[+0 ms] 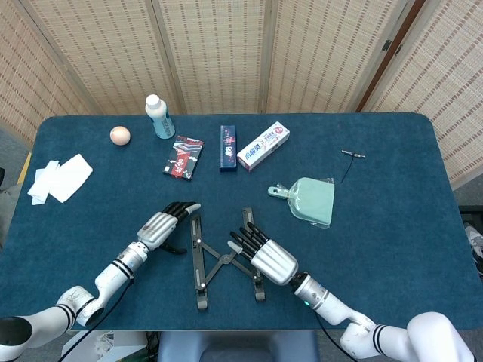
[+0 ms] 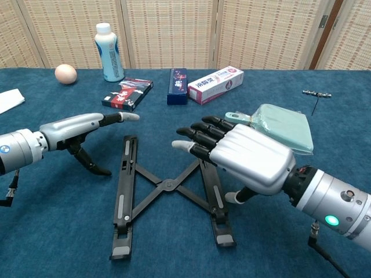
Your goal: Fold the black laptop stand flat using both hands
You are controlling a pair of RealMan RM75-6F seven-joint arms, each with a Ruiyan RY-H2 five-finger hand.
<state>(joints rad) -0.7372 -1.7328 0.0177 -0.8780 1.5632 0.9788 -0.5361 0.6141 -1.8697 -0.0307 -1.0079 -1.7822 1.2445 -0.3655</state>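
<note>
- The black laptop stand (image 1: 224, 259) lies spread open in an X at the near middle of the blue surface (image 1: 392, 226), its two rails apart.
- The left robot hand (image 1: 164, 225) hovers at 9 o'clock of the stand, released, fingers stretched out and thumb hanging down, holding nothing.
- The right robot hand (image 1: 264, 254) hangs over the stand's right rail, also released, fingers extended toward 10 o'clock; whether it touches the rail cannot be told.
- A green dustpan (image 1: 311, 200) sits at 2 o'clock of the stand.
- Along the far edge at 12 o'clock stand a bottle (image 1: 158, 116), an egg (image 1: 119, 135) and a toothpaste box (image 1: 263, 146).
</note>
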